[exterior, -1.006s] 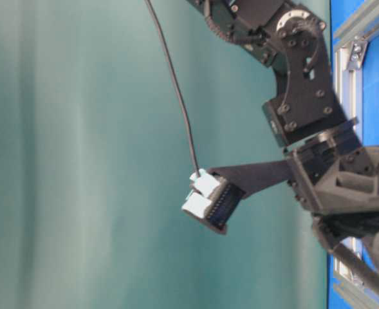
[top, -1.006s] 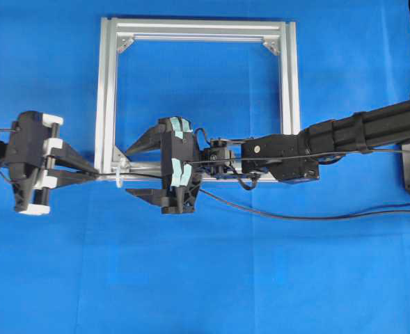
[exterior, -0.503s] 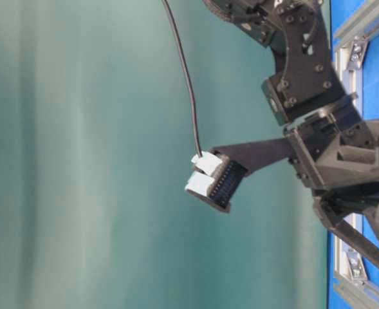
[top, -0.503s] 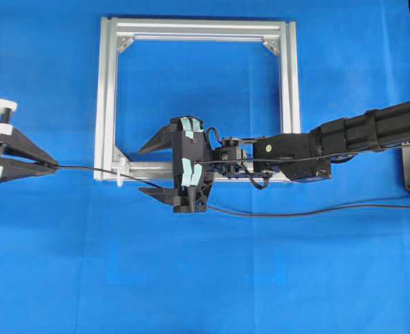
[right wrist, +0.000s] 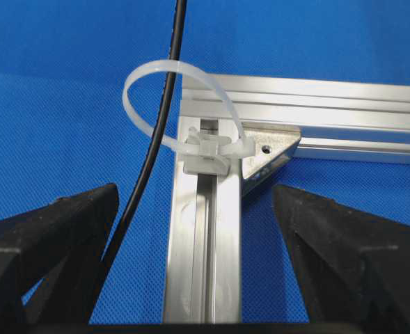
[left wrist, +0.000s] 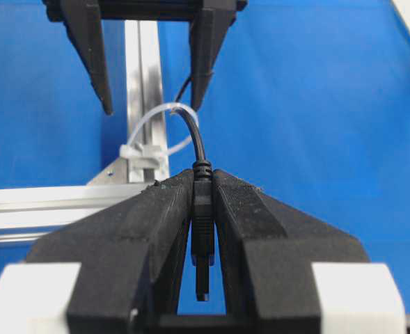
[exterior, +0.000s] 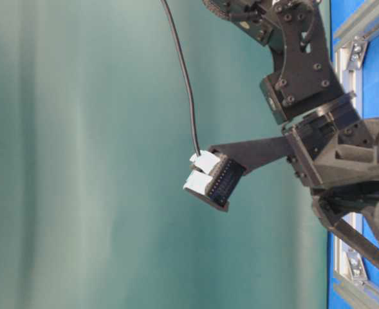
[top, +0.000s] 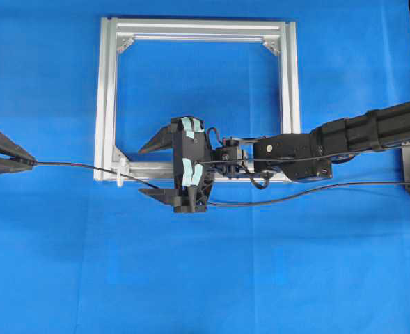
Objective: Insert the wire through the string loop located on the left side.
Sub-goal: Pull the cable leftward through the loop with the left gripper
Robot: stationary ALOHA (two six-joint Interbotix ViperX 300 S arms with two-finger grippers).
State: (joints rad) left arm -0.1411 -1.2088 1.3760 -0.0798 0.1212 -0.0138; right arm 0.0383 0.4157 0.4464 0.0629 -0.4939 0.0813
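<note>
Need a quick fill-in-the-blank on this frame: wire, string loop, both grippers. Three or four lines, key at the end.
1. The wire passes ____ the string loop.
2. The left gripper is shut on the wire's ____ end.
3. The right gripper has its fingers ____, holding nothing.
4. The string loop is fastened to the silver ____.

Missing words: through; plug; open; frame

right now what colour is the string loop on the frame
White, slightly translucent; the string loop shows best in the right wrist view.
</note>
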